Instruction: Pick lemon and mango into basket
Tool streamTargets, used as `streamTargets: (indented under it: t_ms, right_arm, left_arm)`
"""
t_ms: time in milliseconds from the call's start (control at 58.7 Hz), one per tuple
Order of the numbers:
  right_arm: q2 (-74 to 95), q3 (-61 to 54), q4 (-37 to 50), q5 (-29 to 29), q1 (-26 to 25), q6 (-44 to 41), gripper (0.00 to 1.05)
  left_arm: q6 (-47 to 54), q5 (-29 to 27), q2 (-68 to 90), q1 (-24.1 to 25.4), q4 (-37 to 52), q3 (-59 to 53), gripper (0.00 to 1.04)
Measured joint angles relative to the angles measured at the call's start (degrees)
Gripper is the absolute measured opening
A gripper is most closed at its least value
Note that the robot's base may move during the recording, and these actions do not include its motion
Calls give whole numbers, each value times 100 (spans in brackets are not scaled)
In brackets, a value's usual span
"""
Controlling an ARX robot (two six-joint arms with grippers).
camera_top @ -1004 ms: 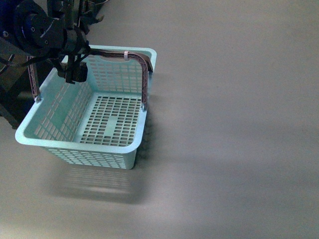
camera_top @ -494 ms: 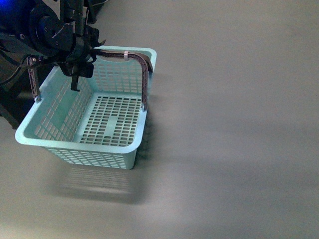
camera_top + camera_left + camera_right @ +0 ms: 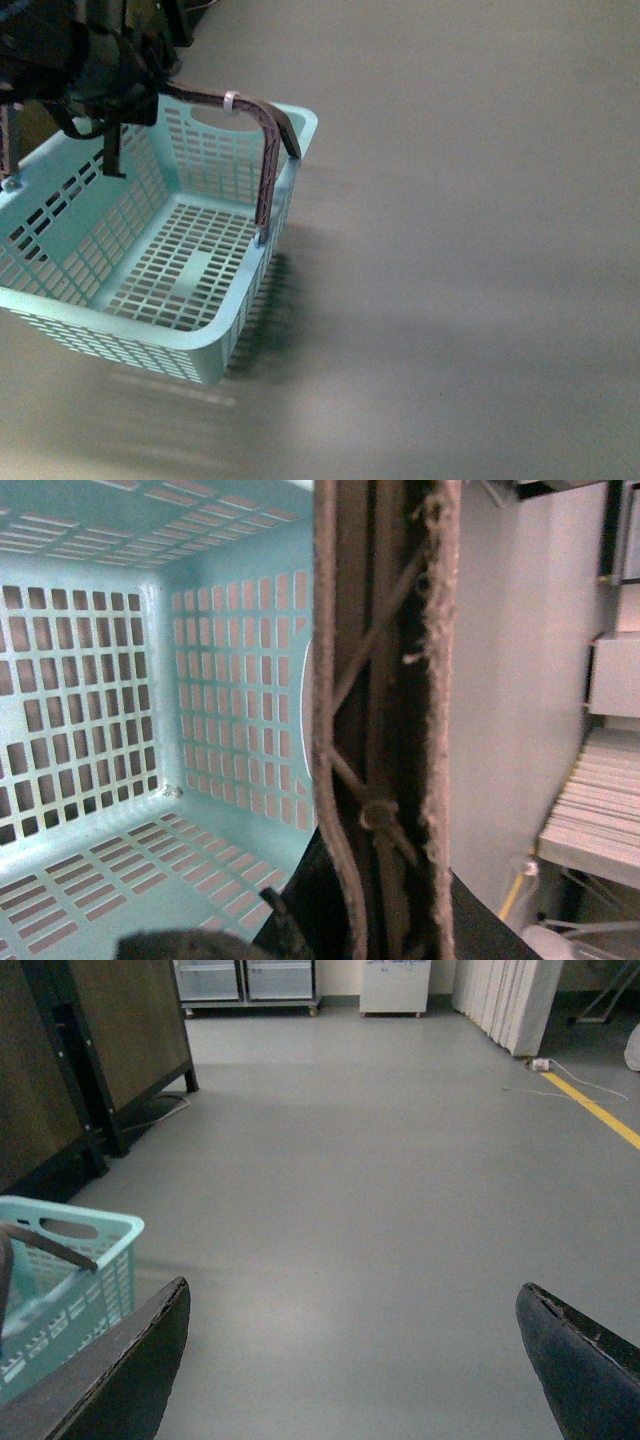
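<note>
The pale blue-green basket point(image 3: 120, 320) hangs tilted above the grey floor at the left of the front view, and nothing lies inside it. My left gripper point(image 3: 125, 85) is shut on its brownish-mauve handle point(image 3: 262, 140), which carries a white tie. In the left wrist view the handle point(image 3: 385, 680) fills the middle, with the basket's lattice wall point(image 3: 230, 700) behind it. My right gripper point(image 3: 355, 1360) is open over bare floor, and the basket's corner point(image 3: 60, 1280) shows beside it. No lemon or mango is in view.
Grey floor point(image 3: 470, 250) spreads to the right of the basket. In the right wrist view a dark cabinet point(image 3: 90, 1050) stands beside the basket, a yellow floor line point(image 3: 600, 1115) runs at the far side, and white units point(image 3: 395, 985) line the back wall.
The basket has swung toward the camera and to the left, and now tilts and looks larger. The left arm has shifted up and left with the handle.
</note>
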Motion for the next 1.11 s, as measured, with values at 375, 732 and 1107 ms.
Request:
streamTargets:
  t_ms: [375,732,1107]
  right_arm:
    - [0,0,0,0,0,0,96]
    - [0,0,0,0,0,0,96]
    - [0,0,0,13,0,0,96]
  left_arm:
    - [-636,-450,-3445,-404,-293,-2094,6]
    - [-610,-669,-5451,-498,-1182,-2485,6]
    - [-544,-649,-5569,-542,-1220,-2494,6]
